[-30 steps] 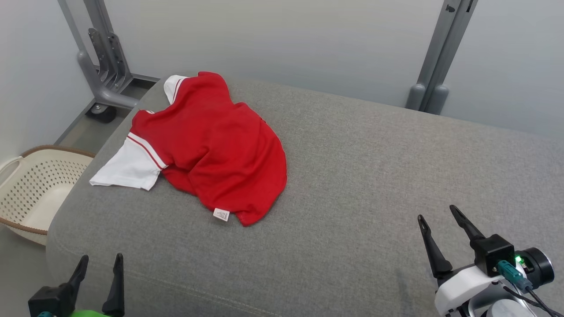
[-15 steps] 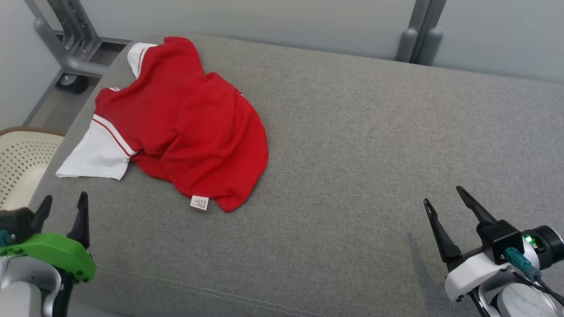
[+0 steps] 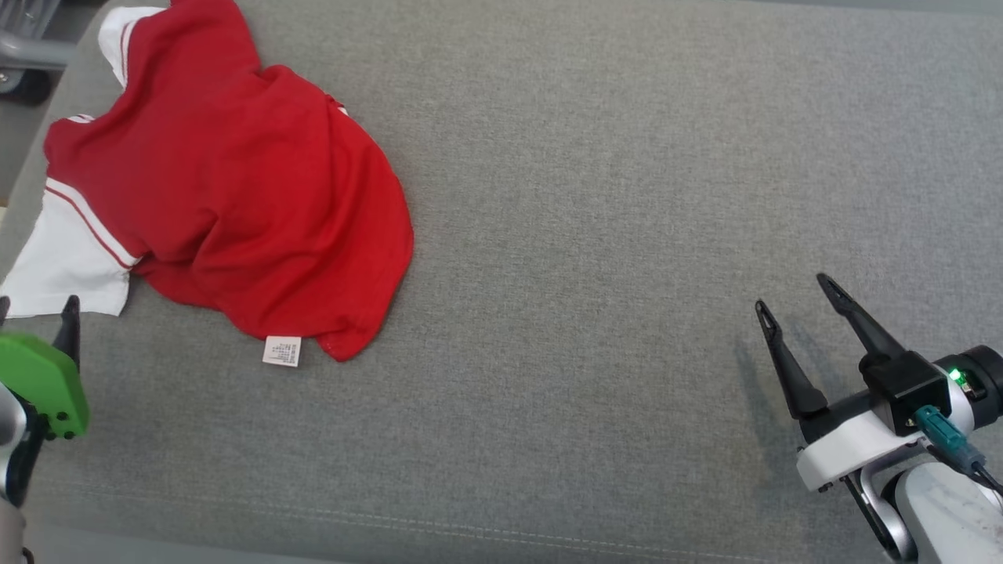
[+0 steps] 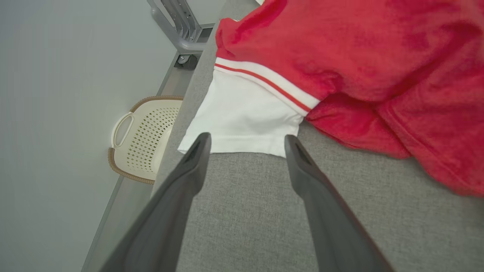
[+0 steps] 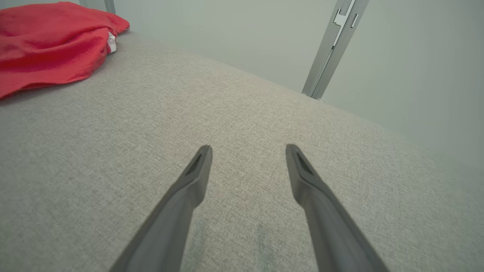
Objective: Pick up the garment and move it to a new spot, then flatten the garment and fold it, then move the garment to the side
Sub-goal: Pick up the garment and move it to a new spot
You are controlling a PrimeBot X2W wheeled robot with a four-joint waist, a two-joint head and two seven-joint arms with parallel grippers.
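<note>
The garment point(image 3: 227, 180) is a red shirt with white sleeves, lying crumpled at the far left of the grey cushioned surface point(image 3: 611, 204). A small white label point(image 3: 282, 351) sticks out at its near hem. My left gripper point(image 3: 35, 307) is at the left edge, open, just short of the white sleeve point(image 3: 63, 266). In the left wrist view its fingertips point(image 4: 202, 141) straddle the sleeve's hem point(image 4: 242, 145) with nothing between them. My right gripper point(image 3: 791, 295) stands open and empty at the lower right, far from the shirt point(image 5: 49, 41).
A cream perforated basket point(image 4: 143, 143) sits on the floor beside the cushion's left edge. A grey metal frame with a castor point(image 4: 181, 34) stands beyond the far left corner, and a metal post point(image 5: 332, 45) behind the right side. The cushion's front seam point(image 3: 470, 533) runs close by.
The head camera has tilted down and closer, so the whole picture shifted. My left gripper has advanced from the near edge up to the white sleeve. The right gripper has moved a little and come lower, still open.
</note>
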